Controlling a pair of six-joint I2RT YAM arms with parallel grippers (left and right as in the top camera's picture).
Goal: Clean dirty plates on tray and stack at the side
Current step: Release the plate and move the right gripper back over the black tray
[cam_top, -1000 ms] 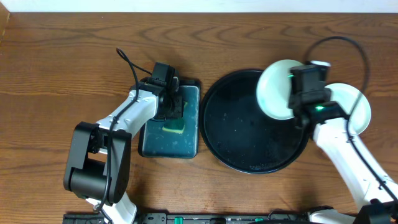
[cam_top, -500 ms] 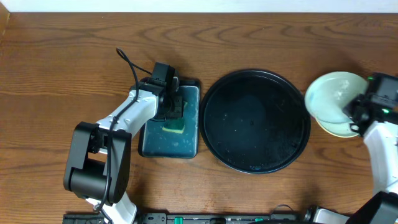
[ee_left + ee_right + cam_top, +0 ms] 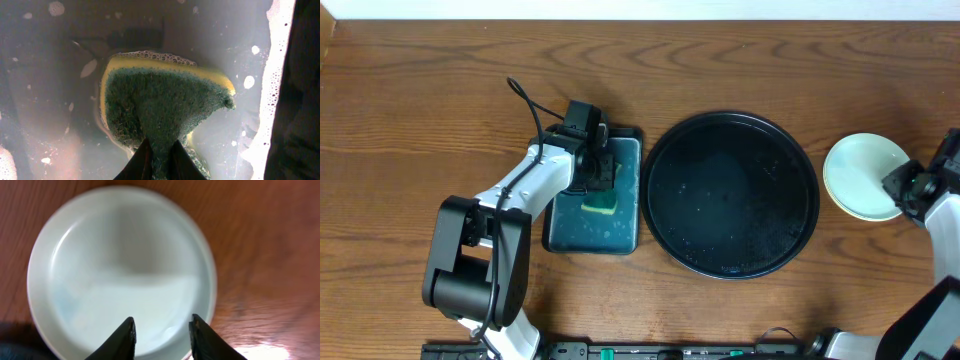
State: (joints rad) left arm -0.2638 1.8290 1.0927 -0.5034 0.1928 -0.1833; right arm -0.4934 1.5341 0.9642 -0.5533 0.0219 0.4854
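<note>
The black round tray (image 3: 730, 250) has no plate on it, only water drops. A pale bluish-white plate (image 3: 863, 175) lies on the table right of the tray, on top of the stack; the plates under it are mostly hidden. In the right wrist view this plate (image 3: 120, 265) fills the left and middle of the frame and looks free of smears. My right gripper (image 3: 910, 188) is open at the plate's right rim, its fingers (image 3: 162, 330) apart just over the rim. My left gripper (image 3: 595, 168) is shut on the green-yellow sponge (image 3: 165, 100) in the small rectangular tray (image 3: 590, 235).
The rectangular tray holds soapy water with foam at its edge (image 3: 280, 75). It stands just left of the round tray. A cable (image 3: 525, 100) loops up from the left arm. The right arm's body runs down the table's right edge (image 3: 945, 240).
My right gripper carried the bluish-white plate from over the round tray to the right, set it on the stack and opened. The left arm has not moved.
</note>
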